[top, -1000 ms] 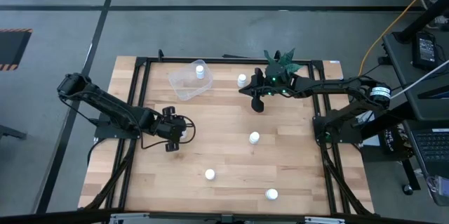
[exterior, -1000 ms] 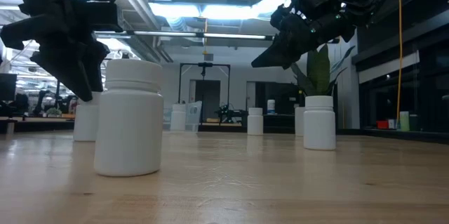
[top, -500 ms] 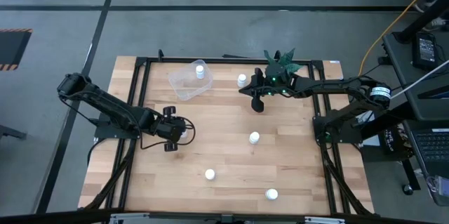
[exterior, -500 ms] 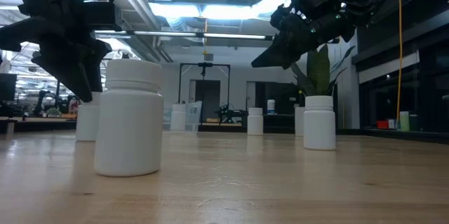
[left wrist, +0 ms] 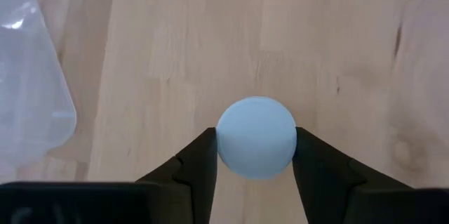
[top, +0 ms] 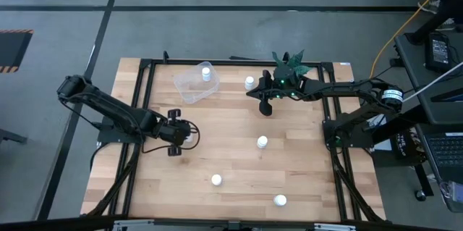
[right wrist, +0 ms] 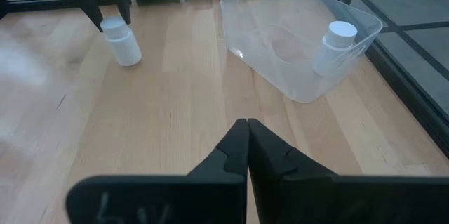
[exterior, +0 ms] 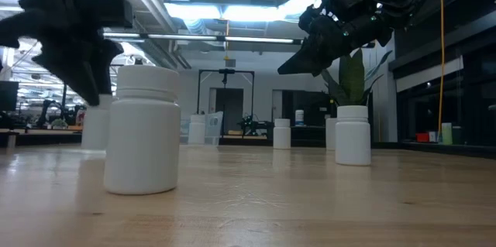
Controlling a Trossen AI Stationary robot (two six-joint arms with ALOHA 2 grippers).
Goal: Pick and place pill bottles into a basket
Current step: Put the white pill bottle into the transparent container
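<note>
held bottle: i see a small white cylindrical pill bottle [left wrist: 256, 137] pinched between the two dark fingers [left wrist: 198, 173] of my left gripper [top: 173, 135], over the left-middle of the wooden table [top: 231, 166].
left gripper: closed down to the width of the cap, one finger against each side; the wrist view looks down on the round cap with bare wood past it.
basket: the clear see-through plastic tub with rounded corners [top: 189, 87] sits at the far left of the table, well apart from the left gripper.
bottle in basket: one white bottle [right wrist: 335, 43] stands upright inside the tub, near its far corner.
loose bottles: one [top: 249, 82] stands between the tub and the right gripper, one [top: 262, 142] mid-table, one [top: 215, 179] and one [top: 280, 200] near the front edge.
right gripper: my right gripper [top: 265, 106] hangs above the far middle of the table; its fingers [right wrist: 235, 147] are pressed together with nothing between them.
plant: a green plant in a white pot [top: 289, 63] stands at the far edge, behind the right arm.
</note>
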